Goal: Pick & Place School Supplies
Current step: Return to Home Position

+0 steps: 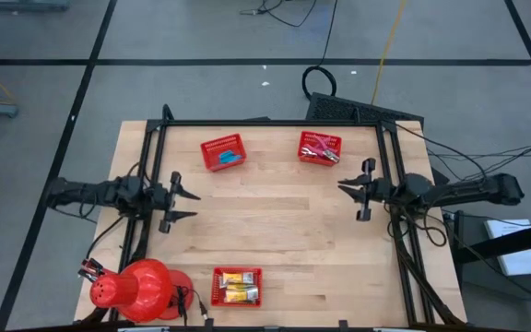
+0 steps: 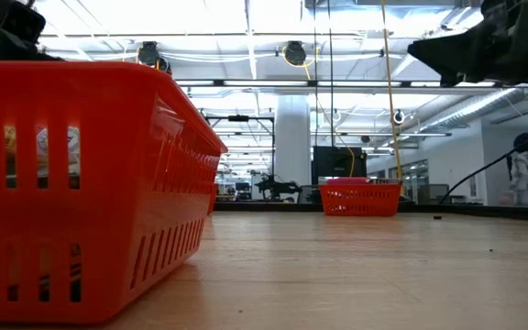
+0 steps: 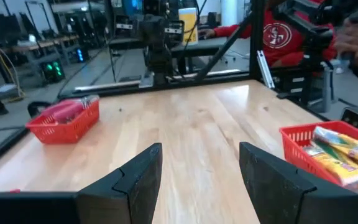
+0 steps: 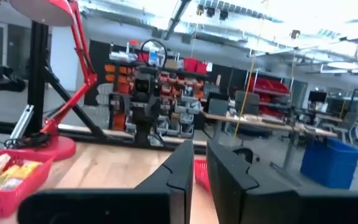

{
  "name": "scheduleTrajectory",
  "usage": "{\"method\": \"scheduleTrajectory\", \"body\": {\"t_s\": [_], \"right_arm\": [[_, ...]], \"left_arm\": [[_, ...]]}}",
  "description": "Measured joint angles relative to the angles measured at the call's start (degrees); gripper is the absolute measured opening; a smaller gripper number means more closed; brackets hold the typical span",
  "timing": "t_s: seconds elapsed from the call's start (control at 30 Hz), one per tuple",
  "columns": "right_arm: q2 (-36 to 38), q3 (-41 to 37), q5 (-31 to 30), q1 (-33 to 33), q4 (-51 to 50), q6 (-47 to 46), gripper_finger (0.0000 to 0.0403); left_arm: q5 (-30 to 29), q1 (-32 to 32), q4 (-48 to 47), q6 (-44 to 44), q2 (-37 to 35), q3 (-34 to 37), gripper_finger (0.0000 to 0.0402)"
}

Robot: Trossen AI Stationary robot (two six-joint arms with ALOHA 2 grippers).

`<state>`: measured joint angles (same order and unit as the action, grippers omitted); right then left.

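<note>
Overhead, the wooden table [image 1: 275, 240] carries three red mesh baskets. The yellow packets [image 1: 237, 288], white at the ends, lie packed in the near basket [image 1: 238, 270]. The light-blue blocks [image 1: 231, 158] sit in the far-left basket [image 1: 210, 145], and the pink-handled tools [image 1: 321, 148] are heaped in the far-right basket [image 1: 301, 148]. A red lamp [image 1: 135, 290] stands at the near left corner. The left gripper [image 1: 192, 205] hovers at the left edge, its fingers spread wide and empty. The right gripper [image 1: 342, 187] hovers at the right edge, well apart from every basket.

From table height, the near basket [image 2: 108, 183] fills the left side, with yellow showing only through its slots. The far-right basket [image 2: 360, 200] stands small across the boards, a pink-red heap above its rim. The blocks are out of sight from this height. The right gripper [image 2: 429, 48] hangs high above the wood.

Past the left wrist's parted fingers [image 3: 135, 183], the tools [image 3: 64, 112] show on one side and the yellow packets [image 3: 337, 155] on the other. The packets' printed wrappers are clear, which the overhead picture does not give. A person [image 3: 284, 37] in a red shirt sits beyond the table.

At the right wrist, the fingers [image 4: 173, 180] are drawn nearly together, with a slim gap and nothing gripped. The yellow packets [image 4: 8, 168] lie beside the lamp's base [image 4: 55, 148].
</note>
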<state>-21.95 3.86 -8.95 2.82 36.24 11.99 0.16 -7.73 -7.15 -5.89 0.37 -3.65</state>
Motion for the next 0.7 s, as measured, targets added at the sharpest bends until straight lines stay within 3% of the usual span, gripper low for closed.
{"method": "scheduleTrajectory", "body": {"t_s": [0.2,0.33,0.43,0.7], "right_arm": [[11.5,0.0,-3.9,1.6,-16.9,-2.8,0.0036],[21.8,0.7,-4.5,3.3,-30.0,-4.3,0.0034],[21.6,2.7,-6.1,4.5,-36.2,-5.0,0.0034],[21.8,3.3,-10.7,6.1,-39.0,-5.0,0.0035]], "left_arm": [[8.2,6.7,-3.7,0.5,0.0,-1.1,0.0218],[9.7,9.7,-4.4,1.4,0.0,-1.2,0.0218],[10.5,11.8,-4.4,1.3,0.0,-1.2,0.0218],[11.8,16.4,-7.1,2.6,0.0,-1.8,0.0218]]}}
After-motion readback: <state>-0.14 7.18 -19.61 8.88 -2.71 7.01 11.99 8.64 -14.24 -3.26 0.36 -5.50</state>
